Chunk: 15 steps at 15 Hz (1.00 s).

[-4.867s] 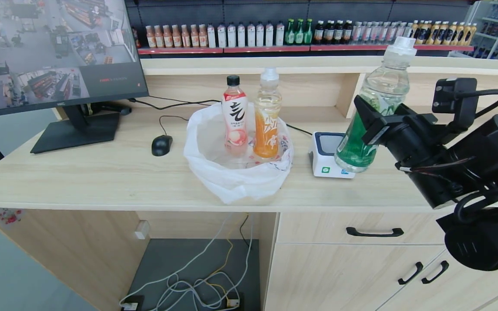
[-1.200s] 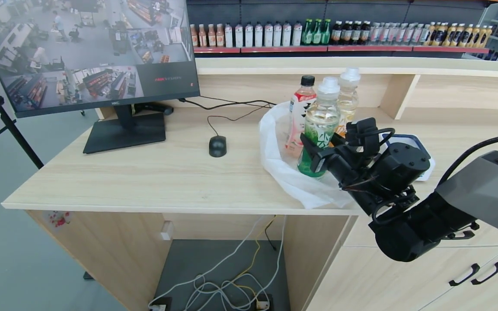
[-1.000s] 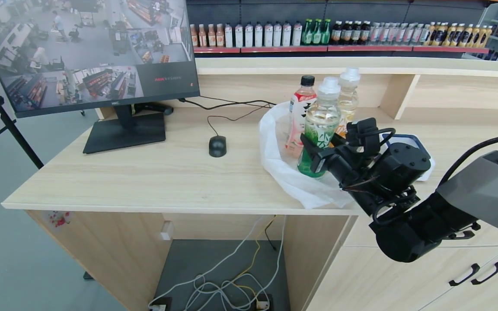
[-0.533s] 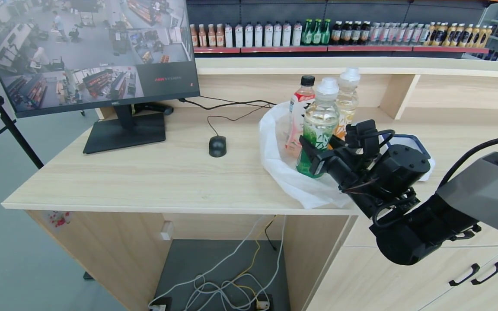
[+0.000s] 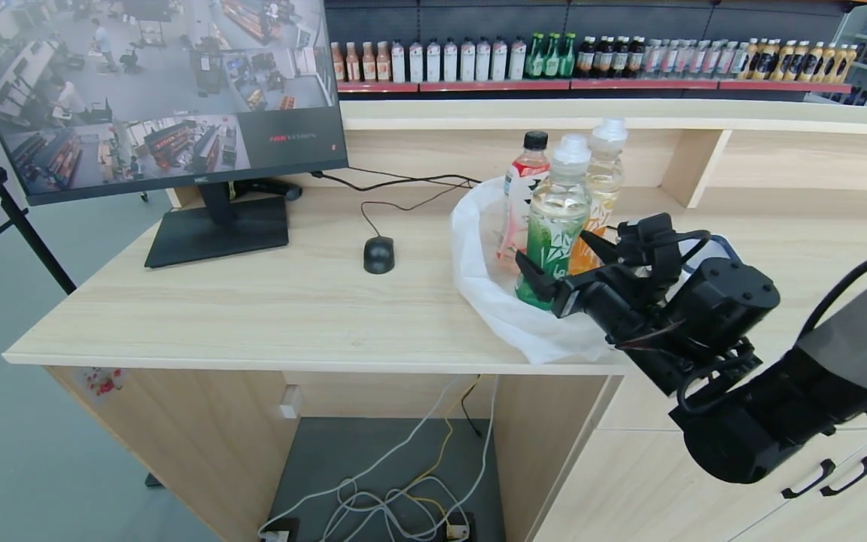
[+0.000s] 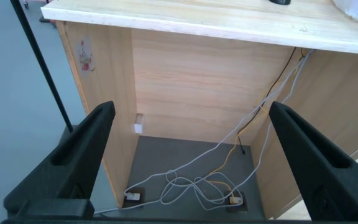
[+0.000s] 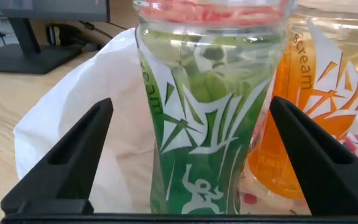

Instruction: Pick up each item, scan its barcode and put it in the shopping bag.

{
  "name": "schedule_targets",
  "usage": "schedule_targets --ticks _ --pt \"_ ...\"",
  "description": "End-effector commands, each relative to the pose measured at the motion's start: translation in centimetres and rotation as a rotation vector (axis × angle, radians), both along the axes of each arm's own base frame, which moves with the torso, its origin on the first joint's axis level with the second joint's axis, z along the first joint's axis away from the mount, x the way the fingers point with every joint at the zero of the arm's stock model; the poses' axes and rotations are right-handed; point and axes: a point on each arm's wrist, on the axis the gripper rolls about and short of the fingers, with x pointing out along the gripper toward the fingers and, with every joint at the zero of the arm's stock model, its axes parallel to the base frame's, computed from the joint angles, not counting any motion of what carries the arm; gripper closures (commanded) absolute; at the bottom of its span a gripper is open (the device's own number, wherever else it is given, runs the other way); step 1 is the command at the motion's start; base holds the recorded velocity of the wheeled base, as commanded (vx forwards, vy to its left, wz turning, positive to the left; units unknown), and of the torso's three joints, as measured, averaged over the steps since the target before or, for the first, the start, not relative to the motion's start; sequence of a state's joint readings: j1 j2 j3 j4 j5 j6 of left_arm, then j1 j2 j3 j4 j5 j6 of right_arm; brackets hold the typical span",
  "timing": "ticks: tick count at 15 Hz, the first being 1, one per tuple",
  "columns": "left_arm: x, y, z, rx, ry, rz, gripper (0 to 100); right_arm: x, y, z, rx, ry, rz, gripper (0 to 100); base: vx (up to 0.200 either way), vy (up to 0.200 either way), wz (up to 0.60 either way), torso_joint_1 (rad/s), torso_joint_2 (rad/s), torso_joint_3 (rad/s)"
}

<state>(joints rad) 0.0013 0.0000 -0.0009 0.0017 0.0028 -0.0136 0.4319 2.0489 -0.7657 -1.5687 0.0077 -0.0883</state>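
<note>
My right pincer (image 5: 560, 263) has let go. Half a second ago it clamped the clear plastic bottle with the green label and white cap (image 5: 554, 218). Now its fingers are spread and drawn back, flanking the bottle without touching it. The bottle stands just ahead of the pincer, inside the white plastic shopping bag (image 5: 479, 290), long axis vertical, cap up. I judge this item delivered. My left pincer (image 6: 191, 112) is at about the height of the counter top, fingers wide apart, holding nothing.
</note>
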Motion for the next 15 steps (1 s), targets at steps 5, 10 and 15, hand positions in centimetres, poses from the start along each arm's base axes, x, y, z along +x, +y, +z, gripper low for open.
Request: schedule_targets --ticks 5,10,15 --pt "0.0 0.0 0.0 0.003 -0.001 0.001 0 -12.3 -5.8 3.7 0.002 -0.016 -0.005 0 0.000 0.000 0.00 0.000 0.00 0.000" --pt "0.0 0.0 0.0 0.004 -0.001 0.001 0 -25.3 -12.1 1.9 -0.040 0.039 -0.057 0 0.000 0.000 0.00 0.000 0.00 0.000" --pt "0.0 0.0 0.0 0.003 0.001 0.001 0 -30.4 -13.9 -3.5 -0.293 0.358 0.034 0 0.000 0.000 0.00 0.000 0.00 0.000"
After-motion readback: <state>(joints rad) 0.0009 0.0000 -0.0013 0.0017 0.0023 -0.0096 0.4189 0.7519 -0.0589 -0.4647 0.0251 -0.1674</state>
